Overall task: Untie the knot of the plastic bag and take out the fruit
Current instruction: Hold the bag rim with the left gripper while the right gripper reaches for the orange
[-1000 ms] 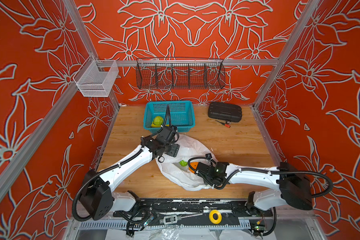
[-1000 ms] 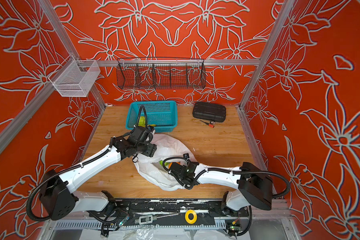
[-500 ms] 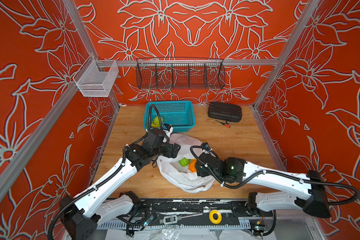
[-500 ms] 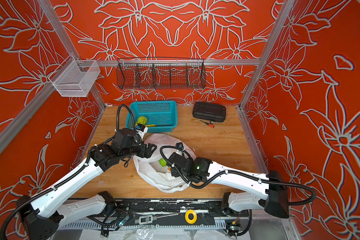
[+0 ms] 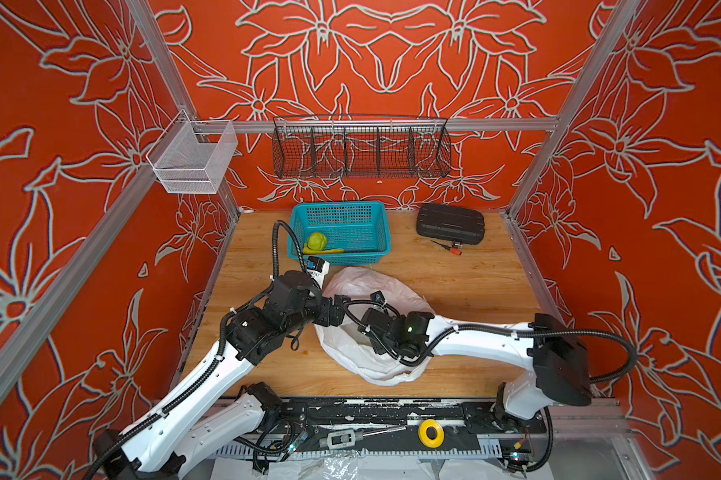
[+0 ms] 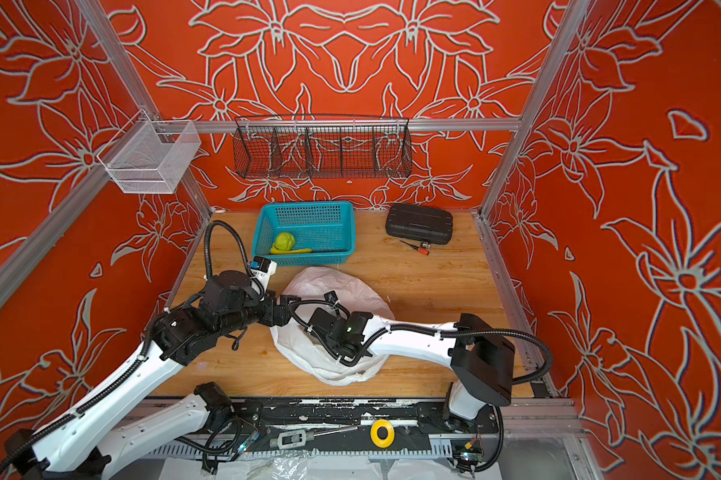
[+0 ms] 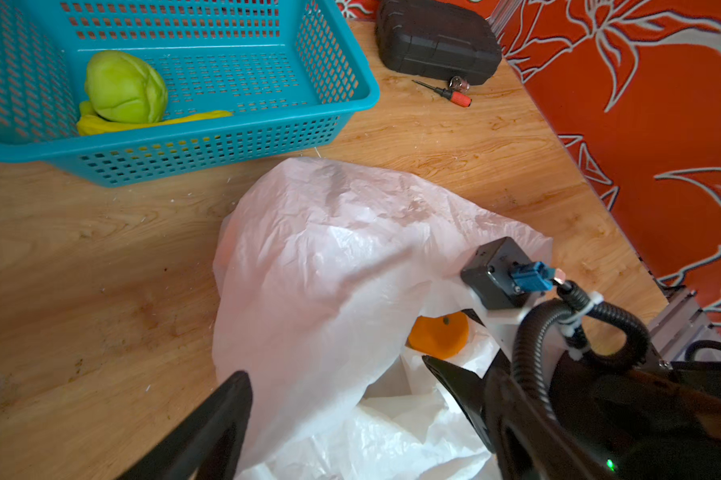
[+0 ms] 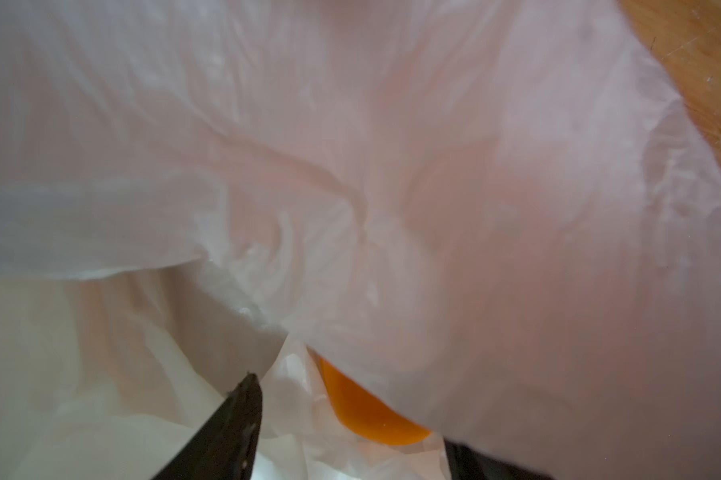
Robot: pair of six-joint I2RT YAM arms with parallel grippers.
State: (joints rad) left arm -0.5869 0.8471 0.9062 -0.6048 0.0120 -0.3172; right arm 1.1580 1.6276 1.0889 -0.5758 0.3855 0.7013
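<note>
White mesh bin [image 5: 188,166]: fine metal mesh, boxy, hung on the left wall rail.
Teal basket [image 7: 209,158]: rigid perforated plastic, rectangular, at the back of the wooden table [image 7: 80,270].
Green fruit [image 7: 124,87]: lobed, matte, in the basket's left end against a flat yellow banana [image 7: 201,116].
Left gripper [image 7: 334,395]: black tapered fingers spread wide, a raised fold of the bag between them, nothing clamped.
Plastic bag [image 7: 329,257]: thin, crinkled, translucent white film, slumped mid-table just in front of the basket, mouth gaping.
Orange [image 7: 438,336]: smooth, round, dark stem dimple, lying inside the bag's mouth.
Right gripper [image 8: 348,411]: inside the bag, fingers apart on either side of the orange, one of them clear of it.
Black case [image 7: 438,41]: ribbed hard plastic, rounded corners, back right, with a slim orange-handled screwdriver [image 7: 458,99] just in front.
</note>
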